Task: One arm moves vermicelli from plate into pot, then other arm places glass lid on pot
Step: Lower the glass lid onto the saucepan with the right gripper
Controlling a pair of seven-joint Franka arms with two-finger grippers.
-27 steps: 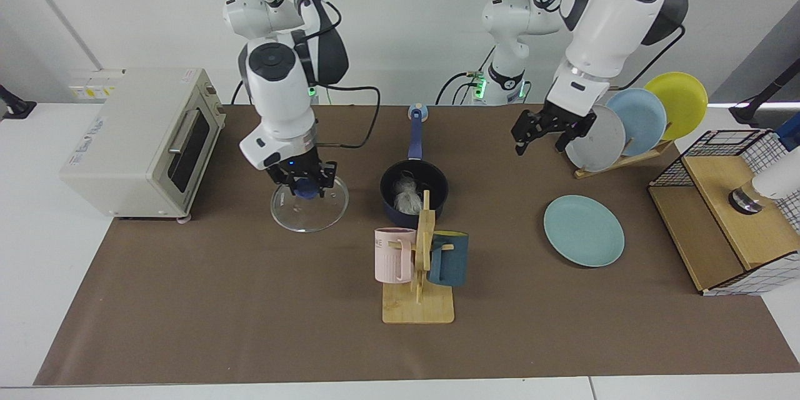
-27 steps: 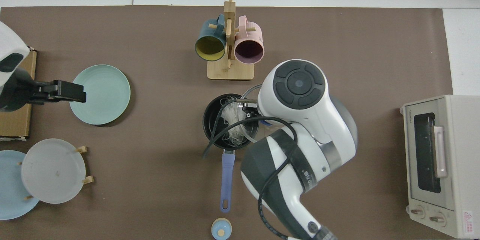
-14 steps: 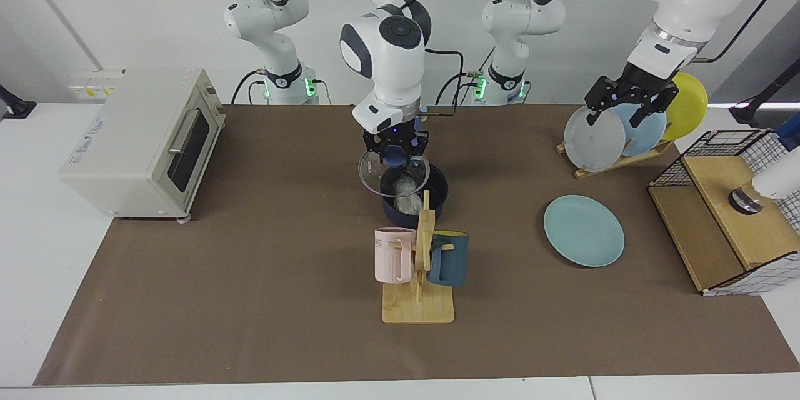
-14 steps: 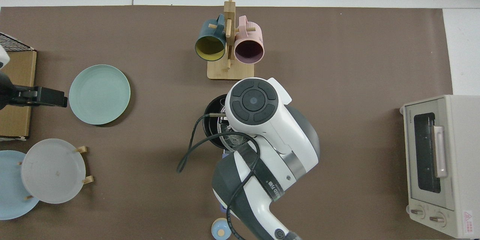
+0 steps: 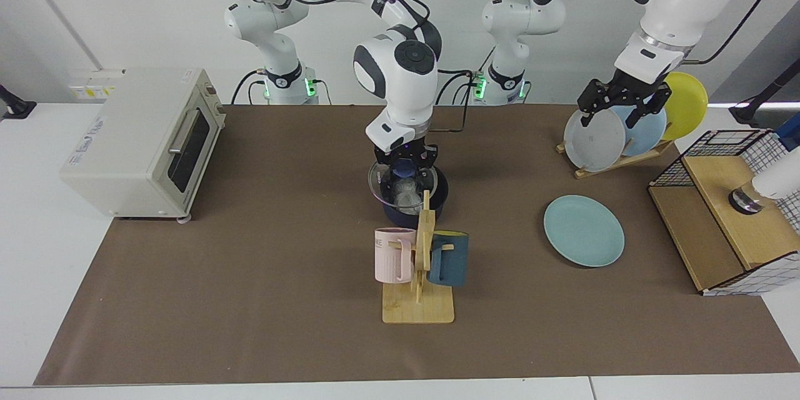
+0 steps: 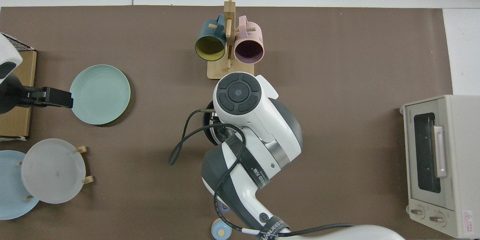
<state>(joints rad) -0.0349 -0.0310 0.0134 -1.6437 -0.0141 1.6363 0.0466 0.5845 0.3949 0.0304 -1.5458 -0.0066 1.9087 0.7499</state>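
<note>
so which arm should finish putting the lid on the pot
Right. The right gripper grips the glass lid by its knob, directly over the pot with the vermicelli inside. The left gripper waits open by the plate rack, far off.

A plain white wall (image 5: 125, 6) rises behind the brown-covered table (image 5: 219, 300).
</note>
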